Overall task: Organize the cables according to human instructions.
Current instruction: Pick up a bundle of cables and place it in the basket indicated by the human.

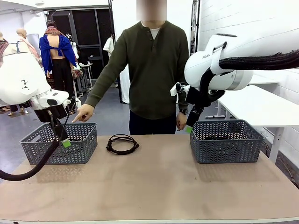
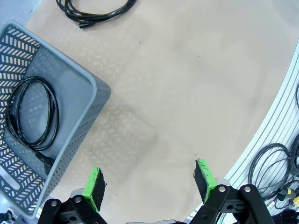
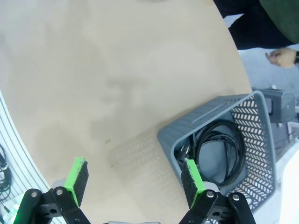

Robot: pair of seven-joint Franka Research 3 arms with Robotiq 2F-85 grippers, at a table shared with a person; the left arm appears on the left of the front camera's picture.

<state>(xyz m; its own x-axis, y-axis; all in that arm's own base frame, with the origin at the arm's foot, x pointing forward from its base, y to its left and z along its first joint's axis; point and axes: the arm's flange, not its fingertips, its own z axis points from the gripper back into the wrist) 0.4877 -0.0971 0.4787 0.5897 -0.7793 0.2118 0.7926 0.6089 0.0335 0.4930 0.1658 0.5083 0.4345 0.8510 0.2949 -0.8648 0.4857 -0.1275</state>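
One black cable (image 1: 122,143) lies coiled on the tan table between two grey baskets; its edge also shows at the top of the left wrist view (image 2: 96,10). Another coiled cable (image 2: 32,119) rests inside the left basket (image 2: 93,86), and a further coil (image 3: 219,149) sits in the right basket (image 3: 205,116). The human (image 1: 154,65) stands at the far side, one hand (image 1: 84,113) pointing down at the left basket (image 1: 58,142). My left gripper (image 1: 64,140) (image 2: 150,179) hovers open beside that basket. My right gripper (image 1: 189,126) (image 3: 134,179) hangs open by the right basket (image 1: 226,140).
The person's other hand (image 3: 282,57) hangs beyond the table's far edge near the right basket. Loose cords (image 2: 271,163) lie on a white ridged surface past the table's near edge. A white table (image 1: 261,107) stands at the right.
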